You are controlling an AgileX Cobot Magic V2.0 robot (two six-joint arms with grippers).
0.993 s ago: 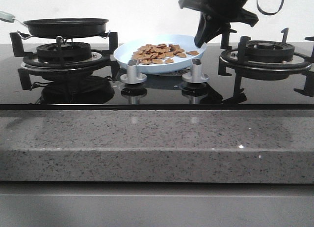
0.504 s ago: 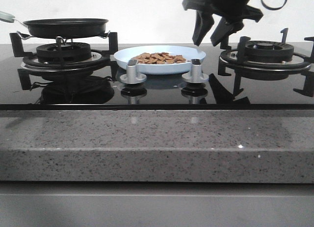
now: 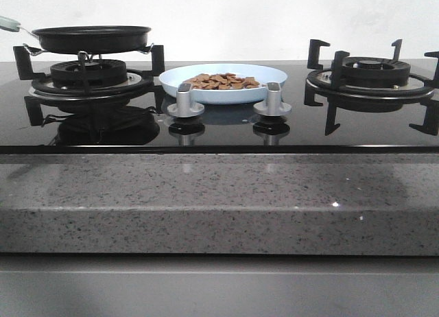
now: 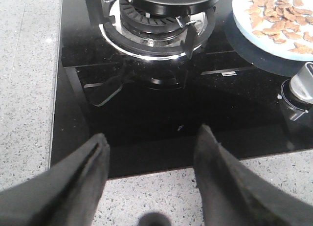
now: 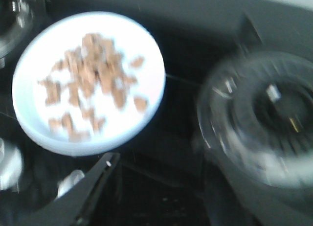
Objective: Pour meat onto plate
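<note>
Plate [image 3: 274, 74]: flat on the hob between the burners, behind two knobs [image 3: 186, 104], meat [image 3: 223, 80] heaped inside. Right gripper [image 5: 156, 187]: above it (blurred), fingers apart, empty. Left gripper [image 4: 151, 147]: spread, well aside.

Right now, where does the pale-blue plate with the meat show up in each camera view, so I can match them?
Front view: the pale-blue plate sits centre, on the black glass between the two burners, behind the two silver knobs.
Left wrist view: a large part of it shows, top right corner.
Right wrist view: whole plate, upper left, blurred.
Shared landmark: the meat heaped on it.
</note>
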